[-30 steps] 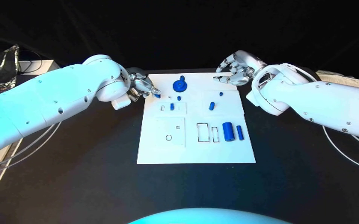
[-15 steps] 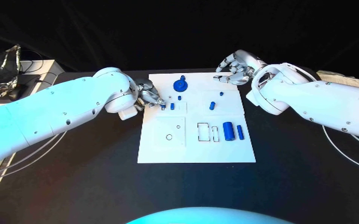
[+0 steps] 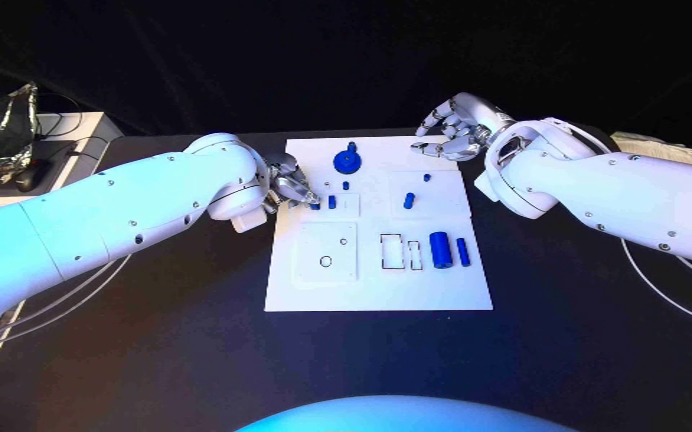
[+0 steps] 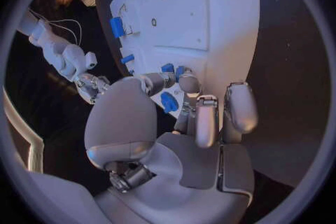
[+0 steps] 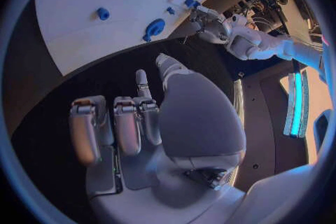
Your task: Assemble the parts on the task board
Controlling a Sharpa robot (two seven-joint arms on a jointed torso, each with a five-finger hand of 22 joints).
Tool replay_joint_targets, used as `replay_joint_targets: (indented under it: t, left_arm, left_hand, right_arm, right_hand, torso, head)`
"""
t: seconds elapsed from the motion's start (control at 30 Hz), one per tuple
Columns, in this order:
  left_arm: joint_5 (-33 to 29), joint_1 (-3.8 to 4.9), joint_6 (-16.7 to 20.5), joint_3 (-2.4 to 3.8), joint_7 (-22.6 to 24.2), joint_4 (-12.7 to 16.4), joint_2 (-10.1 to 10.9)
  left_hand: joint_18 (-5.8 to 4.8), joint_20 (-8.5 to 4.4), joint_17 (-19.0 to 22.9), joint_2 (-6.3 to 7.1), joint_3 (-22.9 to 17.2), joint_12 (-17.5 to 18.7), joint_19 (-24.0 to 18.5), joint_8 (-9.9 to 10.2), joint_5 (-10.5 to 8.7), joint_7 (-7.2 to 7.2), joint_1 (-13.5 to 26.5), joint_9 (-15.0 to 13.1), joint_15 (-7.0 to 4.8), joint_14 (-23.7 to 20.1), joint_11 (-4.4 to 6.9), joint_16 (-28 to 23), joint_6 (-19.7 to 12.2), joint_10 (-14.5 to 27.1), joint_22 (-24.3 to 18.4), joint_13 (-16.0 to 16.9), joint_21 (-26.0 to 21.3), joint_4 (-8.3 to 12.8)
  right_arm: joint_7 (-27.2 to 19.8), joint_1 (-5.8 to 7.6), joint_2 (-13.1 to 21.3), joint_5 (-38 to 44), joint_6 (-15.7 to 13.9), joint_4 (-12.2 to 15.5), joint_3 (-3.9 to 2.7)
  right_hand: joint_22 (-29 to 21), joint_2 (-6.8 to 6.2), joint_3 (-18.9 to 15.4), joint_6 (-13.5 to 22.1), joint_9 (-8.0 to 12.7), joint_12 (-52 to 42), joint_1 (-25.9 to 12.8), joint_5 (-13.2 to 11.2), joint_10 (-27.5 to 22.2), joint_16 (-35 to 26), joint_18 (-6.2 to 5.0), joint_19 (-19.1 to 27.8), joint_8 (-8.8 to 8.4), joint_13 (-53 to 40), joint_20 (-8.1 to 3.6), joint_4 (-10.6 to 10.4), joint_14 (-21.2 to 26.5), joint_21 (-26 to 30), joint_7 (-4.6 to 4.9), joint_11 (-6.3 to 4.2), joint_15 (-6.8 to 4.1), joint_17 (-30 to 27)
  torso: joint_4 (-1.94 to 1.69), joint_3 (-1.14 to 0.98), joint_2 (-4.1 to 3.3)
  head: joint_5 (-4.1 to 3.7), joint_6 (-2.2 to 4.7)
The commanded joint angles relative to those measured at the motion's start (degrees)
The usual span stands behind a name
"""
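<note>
Head view first: your left hand (image 3: 289, 184) sits at the board's (image 3: 378, 292) left edge, fingertips pinched over a small blue part (image 3: 315, 205) just inside that edge. Whether it actually grips the part, you can't tell from here. Your right hand (image 3: 456, 132) hovers just past the board's far right corner, fingers curled in, holding nothing. Near the board's right edge lie two blue cylinders (image 3: 440, 251), long axes running from the near edge to the far one, side by side. A blue knob (image 3: 348, 163) stands by the far edge.

Left wrist now: fingers (image 4: 187, 83) narrowed over the board (image 4: 224, 5), touching small blue pieces (image 4: 168, 68) at their tips, though a firm hold isn't clear.

Right wrist: hand (image 5: 136, 123) curled and empty over dark table beside the board (image 5: 77, 0).

These parts look light, rigid, smooth plastic, likely slippery. Pinch each across its short sides, mid-length.
</note>
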State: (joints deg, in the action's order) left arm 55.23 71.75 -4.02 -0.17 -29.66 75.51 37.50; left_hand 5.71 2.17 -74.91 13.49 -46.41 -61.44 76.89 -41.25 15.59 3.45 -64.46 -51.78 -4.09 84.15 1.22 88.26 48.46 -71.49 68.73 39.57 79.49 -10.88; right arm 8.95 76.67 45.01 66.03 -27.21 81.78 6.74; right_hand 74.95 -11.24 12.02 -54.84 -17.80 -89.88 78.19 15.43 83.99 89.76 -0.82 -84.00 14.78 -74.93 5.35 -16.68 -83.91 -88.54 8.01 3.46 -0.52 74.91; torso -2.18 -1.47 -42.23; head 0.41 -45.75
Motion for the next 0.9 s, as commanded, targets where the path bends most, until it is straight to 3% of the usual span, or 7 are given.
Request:
replay_joint_targets:
  t: [0.03,0.5,0.9]
  left_arm:
    - [2.6,-0.02,0.6,0.00,0.0,-0.1,-0.1]
    - [3.6,-0.02,0.0,0.00,-0.2,-0.2,0.1]
    - [3.6,-0.04,-1.0,-0.23,-0.3,-0.7,-0.8]
  left_hand:
    - [-0.92,-0.10,-11.6,-0.56,-8.8,-0.2,0.4,-0.3,0.26,-0.36,-0.2,-0.1,-0.35,4.8,0.07,0.1,0.8,-0.3,0.0,-0.1,0.2,9.3]
    - [-0.94,-0.11,-11.6,-0.58,-8.9,-0.2,0.4,-0.3,0.30,-0.37,-0.1,-0.1,-0.37,4.8,0.08,0.1,0.8,-0.3,0.1,-0.1,0.2,9.4]
    - [-0.94,-0.14,-11.7,-0.61,-9.0,-0.1,0.5,-0.3,0.40,-0.40,-0.1,0.0,-0.40,4.8,0.11,0.2,0.9,-0.4,0.1,-0.2,0.3,9.5]
  right_arm:
    - [-0.3,-0.02,0.0,0.4,0.5,0.2,-0.03]
    - [-0.3,-0.02,0.1,0.4,0.6,0.2,-0.03]
    - [-0.3,-0.02,0.2,0.4,0.7,0.3,-0.03]
  right_hand:
    - [13.8,-0.01,-0.2,0.4,-0.1,0.2,-0.5,0.4,5.7,0.2,0.35,-5.2,-0.06,-14.8,-0.02,0.1,-6.0,0.3,0.12,0.05,-0.07,14.9]
    - [13.8,-0.01,-0.2,0.4,-0.1,0.2,-0.5,0.4,5.7,0.2,0.35,-5.2,-0.06,-14.8,-0.02,0.1,-6.0,0.3,0.12,0.05,-0.07,14.9]
    - [13.8,-0.01,-0.2,0.4,-0.1,0.2,-0.6,0.4,5.7,0.2,0.36,-5.2,-0.05,-14.8,-0.02,0.0,-6.0,0.3,0.12,0.05,-0.07,14.9]
  torso:
    - [-0.06,0.06,0.03]
    - [-0.07,0.11,0.07]
    - [0.04,0.01,0.02]
  head:
    - [-0.02,-0.12]
    - [-0.02,-0.39]
    - [-0.01,-0.60]
